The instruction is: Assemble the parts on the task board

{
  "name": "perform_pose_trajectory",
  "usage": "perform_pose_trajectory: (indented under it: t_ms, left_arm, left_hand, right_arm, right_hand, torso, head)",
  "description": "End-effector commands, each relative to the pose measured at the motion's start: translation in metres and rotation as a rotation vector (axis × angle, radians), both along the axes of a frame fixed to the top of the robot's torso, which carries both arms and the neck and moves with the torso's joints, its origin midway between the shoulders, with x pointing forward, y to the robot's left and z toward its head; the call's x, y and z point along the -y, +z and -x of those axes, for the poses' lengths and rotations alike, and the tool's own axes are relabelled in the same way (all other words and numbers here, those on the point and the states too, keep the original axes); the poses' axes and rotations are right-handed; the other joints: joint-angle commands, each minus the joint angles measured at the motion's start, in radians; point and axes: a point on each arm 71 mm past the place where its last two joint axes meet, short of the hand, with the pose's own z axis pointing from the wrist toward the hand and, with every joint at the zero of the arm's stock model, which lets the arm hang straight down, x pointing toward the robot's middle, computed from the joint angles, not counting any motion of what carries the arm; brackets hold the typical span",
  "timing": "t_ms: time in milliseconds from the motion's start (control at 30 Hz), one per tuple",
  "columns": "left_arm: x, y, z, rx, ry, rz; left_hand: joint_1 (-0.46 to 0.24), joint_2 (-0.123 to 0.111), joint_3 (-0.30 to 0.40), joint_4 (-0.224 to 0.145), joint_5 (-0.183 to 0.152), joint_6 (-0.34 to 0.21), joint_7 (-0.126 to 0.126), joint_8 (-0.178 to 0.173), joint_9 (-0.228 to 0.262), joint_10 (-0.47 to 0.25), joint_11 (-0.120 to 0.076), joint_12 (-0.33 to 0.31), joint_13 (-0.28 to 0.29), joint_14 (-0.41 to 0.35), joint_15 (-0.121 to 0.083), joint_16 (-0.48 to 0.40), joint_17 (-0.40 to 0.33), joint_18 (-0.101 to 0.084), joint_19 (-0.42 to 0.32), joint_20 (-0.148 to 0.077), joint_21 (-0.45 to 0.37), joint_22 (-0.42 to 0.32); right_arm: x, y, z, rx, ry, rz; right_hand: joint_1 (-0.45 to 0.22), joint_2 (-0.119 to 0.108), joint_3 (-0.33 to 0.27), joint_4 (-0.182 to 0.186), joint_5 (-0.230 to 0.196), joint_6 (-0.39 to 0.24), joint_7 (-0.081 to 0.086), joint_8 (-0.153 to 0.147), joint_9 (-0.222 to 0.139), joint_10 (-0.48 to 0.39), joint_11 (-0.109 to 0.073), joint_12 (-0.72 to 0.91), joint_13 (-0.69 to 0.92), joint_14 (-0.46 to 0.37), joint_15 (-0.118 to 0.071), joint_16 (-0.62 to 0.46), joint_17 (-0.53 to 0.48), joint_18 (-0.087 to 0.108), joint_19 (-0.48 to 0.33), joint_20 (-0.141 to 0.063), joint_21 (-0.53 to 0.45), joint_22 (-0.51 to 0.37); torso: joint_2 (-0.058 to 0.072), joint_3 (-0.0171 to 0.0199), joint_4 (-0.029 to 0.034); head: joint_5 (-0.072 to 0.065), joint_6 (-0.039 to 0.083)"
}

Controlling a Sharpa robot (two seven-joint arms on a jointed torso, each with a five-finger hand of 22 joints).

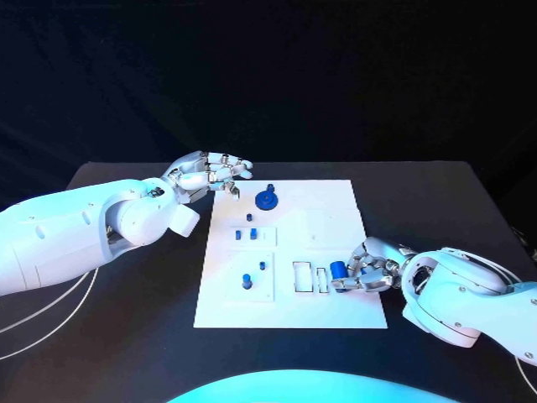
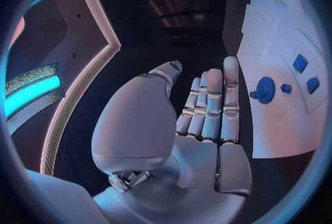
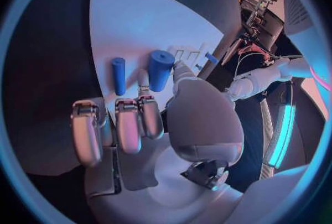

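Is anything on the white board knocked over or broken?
Nothing looks broken or spilled. The task board lies flat on the table, and the blue gear and small blue pieces sit on it. The right hand holds a blue cylinder; the left hand holds nothing.

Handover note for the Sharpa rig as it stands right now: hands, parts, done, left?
Left hand: part open, holds nothing, fingers bent, at the far left corner of the task board.
Right hand: grips a blue cylinder at the board's near right, beside the rectangular slots.
Parts: blue gear at the far end; small blue pieces mid-left; a blue peg near left; a slimmer blue cylinder beside the held one.
Done: cannot tell what is seated.
Left: place the held cylinder, then the rest.
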Motion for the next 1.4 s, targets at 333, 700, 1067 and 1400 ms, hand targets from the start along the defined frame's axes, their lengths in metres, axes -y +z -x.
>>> perform_pose_trajectory:
  t_ms: [333,700,1067,1400]
  left_arm:
    - [0.002,0.0,0.001,-0.005,-0.014,0.011]
    - [0.001,0.0,0.0,-0.009,-0.016,0.009]
    - [0.004,0.0,0.0,-0.007,-0.026,0.015]
    - [0.004,0.0,0.0,-0.004,-0.025,0.016]
  left_hand:
    - [0.005,-0.001,-0.004,0.005,-0.001,0.002,0.016,0.005,-0.001,-0.004,0.0,0.006,0.001,-0.005,0.0,0.004,-0.002,0.014,0.001,0.0,-0.003,-0.001]
    - [0.005,0.0,-0.005,0.006,-0.001,0.002,0.016,0.006,-0.001,-0.004,0.0,0.006,0.001,-0.006,0.0,0.004,-0.002,0.014,0.001,0.0,-0.004,-0.001]
    - [0.004,-0.001,-0.008,0.009,-0.002,0.008,0.016,0.011,0.0,-0.005,0.0,0.007,0.001,-0.006,0.001,0.005,-0.003,0.014,0.001,0.001,-0.004,-0.002]
    - [0.004,-0.001,-0.009,0.01,-0.002,0.008,0.016,0.011,0.0,-0.005,0.0,0.007,0.001,-0.006,0.001,0.005,-0.003,0.014,0.001,0.001,-0.004,-0.002]
  right_arm:
    - [0.0,-0.009,-0.005,-0.01,0.003,0.046]
    - [0.001,0.008,-0.001,-0.027,-0.101,-0.111]
    - [-0.01,0.026,0.0,-0.078,-0.126,-0.204]
    - [-0.032,0.015,0.005,-0.147,-0.078,-0.212]
  right_hand:
    - [0.215,0.064,0.126,-0.039,0.087,0.012,-0.015,0.006,-0.011,0.004,-0.024,-0.006,0.125,0.085,-0.021,0.002,0.164,-0.009,0.095,-0.022,0.002,0.251]
    - [0.161,-0.04,0.389,-0.023,0.143,0.044,-0.022,0.018,-0.013,0.017,-0.03,-0.002,0.14,0.086,-0.027,0.005,0.168,-0.013,0.102,-0.029,0.015,0.26]
    - [0.117,-0.05,0.421,-0.019,0.148,0.048,-0.024,0.026,-0.007,0.026,-0.033,0.006,0.148,0.086,-0.029,0.005,0.17,-0.014,0.105,-0.031,0.02,0.263]
    - [0.034,-0.065,0.433,-0.007,0.091,0.053,-0.025,0.037,0.002,0.027,-0.033,0.003,0.149,0.086,-0.029,0.004,0.168,-0.014,0.105,-0.031,0.02,0.263]
  torso:
    - [-0.001,-0.0005,0.0008]
    - [-0.001,-0.0004,-0.0004]
    - [0.001,0.0007,0.0008]
    - [0.0,-0.0013,0.0]
  head:
    - [0.001,0.001]
    - [0.0,0.004]
    - [-0.004,0.007]
    - [-0.002,0.004]
